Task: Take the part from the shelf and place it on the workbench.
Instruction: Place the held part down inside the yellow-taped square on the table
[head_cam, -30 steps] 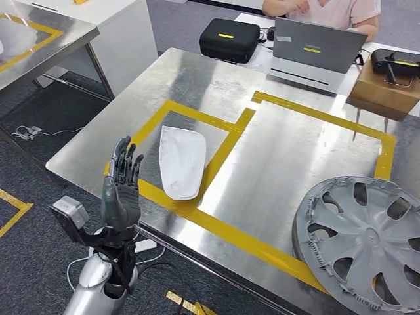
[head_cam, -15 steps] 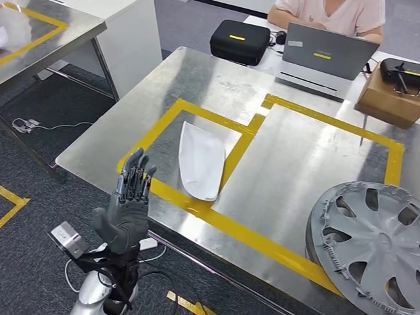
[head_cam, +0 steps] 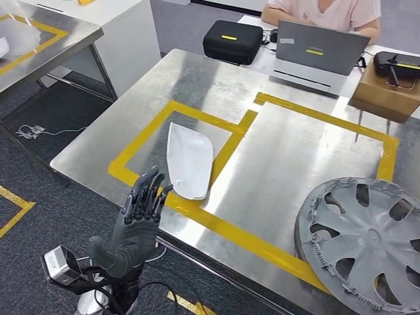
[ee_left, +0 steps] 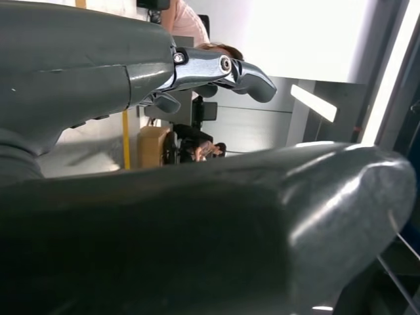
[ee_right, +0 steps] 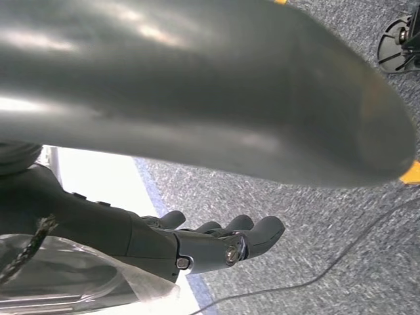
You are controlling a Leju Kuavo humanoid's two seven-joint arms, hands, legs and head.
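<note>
Left hand (head_cam: pixel 136 226) hovers with fingers apart, holding nothing, just short of the white part (head_cam: pixel 188 159) on the table (head_cam: pixel 277 170). I judge the part light, stiff, slippery; I'd grip its near edge.

A: What colour is the part (head_cam: pixel 189 160)?
B: White, plain. The workbench (head_cam: pixel 277 164) under it is bare silver metal, marked with yellow tape (head_cam: pixel 228 230) in boxed outlines.
A: And the hubcap (head_cam: pixel 364 239)?
B: Grey, all one shade.
A: The left hand (head_cam: pixel 136 226)?
B: Dark grey, with blacker fingers (head_cam: pixel 146 197). The right hand (ee_right: pixel 218 246) is the same dark grey.
A: Further back?
B: A black case (head_cam: pixel 231 41) with a yellow stripe, a grey laptop (head_cam: pixel 319 49), a brown box (head_cam: pixel 384 88). The person (head_cam: pixel 324 12) wears pale pink. The floor (head_cam: pixel 39 190) is dark grey speckled carpet.
</note>
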